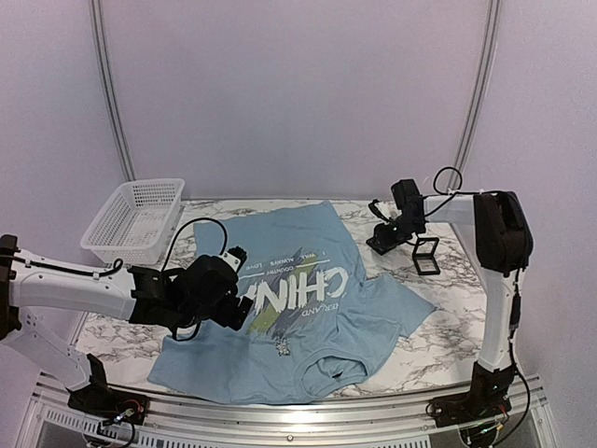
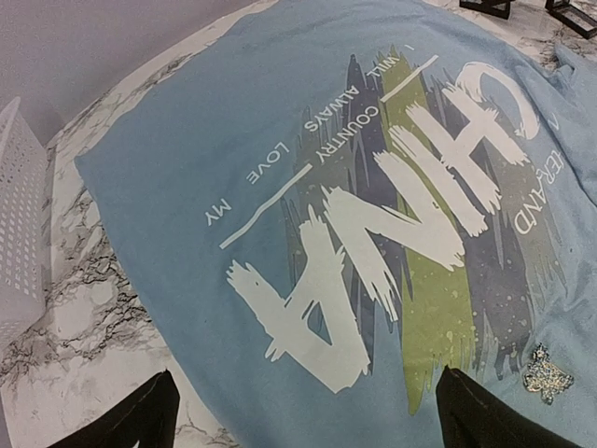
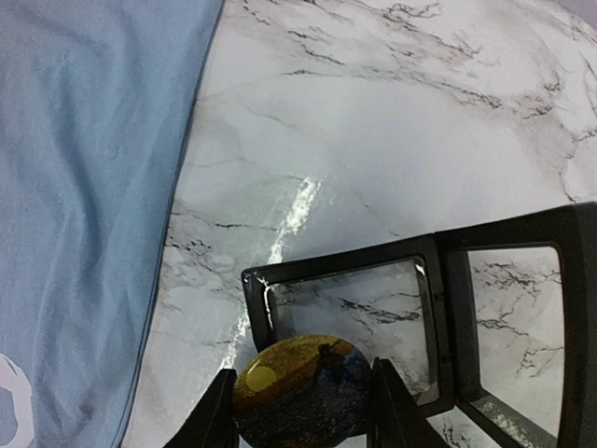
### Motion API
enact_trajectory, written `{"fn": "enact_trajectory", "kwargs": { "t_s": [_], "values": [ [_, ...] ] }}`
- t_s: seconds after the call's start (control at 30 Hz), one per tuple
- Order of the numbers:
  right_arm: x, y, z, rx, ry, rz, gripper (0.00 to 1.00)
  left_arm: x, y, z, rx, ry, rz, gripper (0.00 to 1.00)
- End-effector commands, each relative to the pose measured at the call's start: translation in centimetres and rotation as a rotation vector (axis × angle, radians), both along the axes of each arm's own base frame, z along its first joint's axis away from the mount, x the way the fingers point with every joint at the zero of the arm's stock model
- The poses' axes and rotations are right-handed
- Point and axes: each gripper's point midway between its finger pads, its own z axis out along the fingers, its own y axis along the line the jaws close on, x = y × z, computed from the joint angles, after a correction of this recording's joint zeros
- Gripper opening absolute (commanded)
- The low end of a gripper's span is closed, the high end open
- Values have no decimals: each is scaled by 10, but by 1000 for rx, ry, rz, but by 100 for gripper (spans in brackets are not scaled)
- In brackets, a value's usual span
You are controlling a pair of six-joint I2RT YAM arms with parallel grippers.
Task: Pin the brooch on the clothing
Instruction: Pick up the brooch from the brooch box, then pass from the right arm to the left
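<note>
The light blue "CHINA" T-shirt [image 1: 289, 308] lies spread on the marble table and fills the left wrist view [image 2: 233, 140]; its edge shows at the left of the right wrist view [image 3: 75, 187]. My right gripper [image 1: 390, 229] [image 3: 303, 415] is at the back right, beside the shirt. It is shut on the brooch [image 3: 303, 392], a round disc with a gold and dark picture, held just above an open black case [image 3: 444, 308]. My left gripper [image 1: 227, 297] [image 2: 303, 415] hovers over the shirt's print, jaws wide apart and empty.
A white mesh basket [image 1: 135, 219] [image 2: 19, 233] stands at the back left. A second black case [image 1: 426, 254] lies right of the shirt. A small sparkly ornament [image 2: 548, 373] sits on the shirt near the collar [image 1: 283, 347].
</note>
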Motion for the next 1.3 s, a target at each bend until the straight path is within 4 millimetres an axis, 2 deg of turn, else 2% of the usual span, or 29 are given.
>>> {"fn": "enact_trajectory", "kwargs": {
  "t_s": [0.0,0.13,0.27,0.33,0.43,0.53,0.6,0.63,0.7,0.77,0.83,0.93,1.0,1.07,1.13,1.27],
  "values": [
    [1,5,31,25,-55,23,24,-2,-2,-3,-4,-1,-14,99],
    [-1,10,40,24,-80,42,24,-2,-6,-1,-30,-5,-24,99],
    [-8,25,50,17,-102,87,24,-2,-11,7,-68,-17,-36,99],
    [-14,41,61,12,-139,140,23,-1,-13,13,-89,-27,-41,99],
    [-34,79,86,17,-217,266,23,0,-17,30,-110,-63,-66,99],
    [-67,123,110,92,-239,428,23,0,-18,47,-63,-126,-148,98],
    [-95,151,121,123,-236,544,22,-5,-24,61,-6,-192,-267,96],
    [-115,168,127,137,-235,617,22,-9,-31,72,5,-236,-347,96],
    [-152,190,134,176,-215,741,23,-21,-40,92,42,-359,-506,95],
    [-187,206,142,218,-193,840,23,-36,-48,109,82,-507,-678,95],
    [-221,217,148,252,-157,922,23,-50,-54,122,145,-634,-826,95],
    [-277,230,158,308,-98,1052,23,-56,-60,130,258,-744,-939,92],
    [-309,235,165,338,-63,1118,23,-64,-68,128,313,-782,-1006,87],
    [-335,239,172,380,-27,1166,23,-77,-76,128,339,-813,-1072,77],
    [-354,242,178,412,-12,1200,23,-96,-83,126,349,-848,-1164,66],
    [-375,247,186,446,-5,1232,24,-110,-91,134,360,-879,-1208,61]
  ]
}}
